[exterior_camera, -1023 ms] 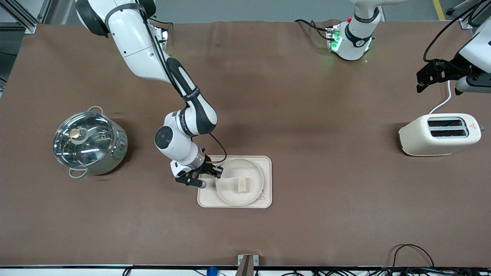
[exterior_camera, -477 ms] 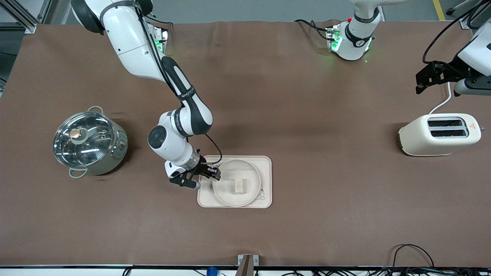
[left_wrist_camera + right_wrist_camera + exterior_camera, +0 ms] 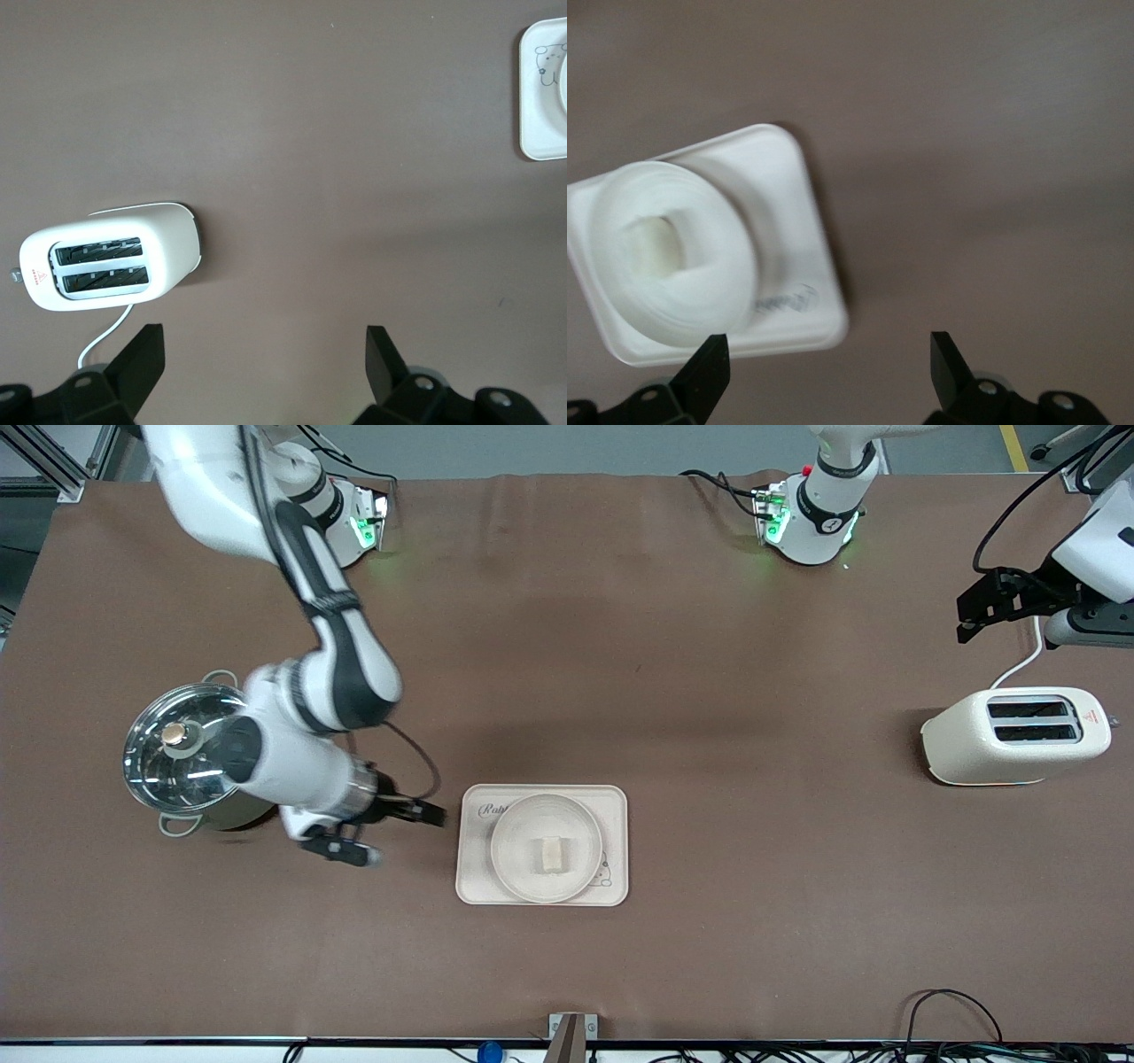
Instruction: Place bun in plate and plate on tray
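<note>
The bun (image 3: 553, 855) is sitting in the plate (image 3: 514, 864) on the tray (image 3: 617, 804). The right tool (image 3: 394, 834), spread and empty, is hanging beside the tray toward the pot (image 3: 205, 755), so it should be clearing away high. The left tool (image 3: 1005, 607), spread, is waiting above the toaster (image 3: 1014, 735).

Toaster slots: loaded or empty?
Empty. The toaster shows two open slots in the left wrist view, with only dark grilles inside; nothing sticks up from it in the front view either.

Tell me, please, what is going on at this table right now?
The bun lies in the plate, and the plate sits on the tray. The right gripper, fingers open and empty, is over the bare table between the tray and the pot. The left gripper waits, open, above the table near the toaster.
</note>
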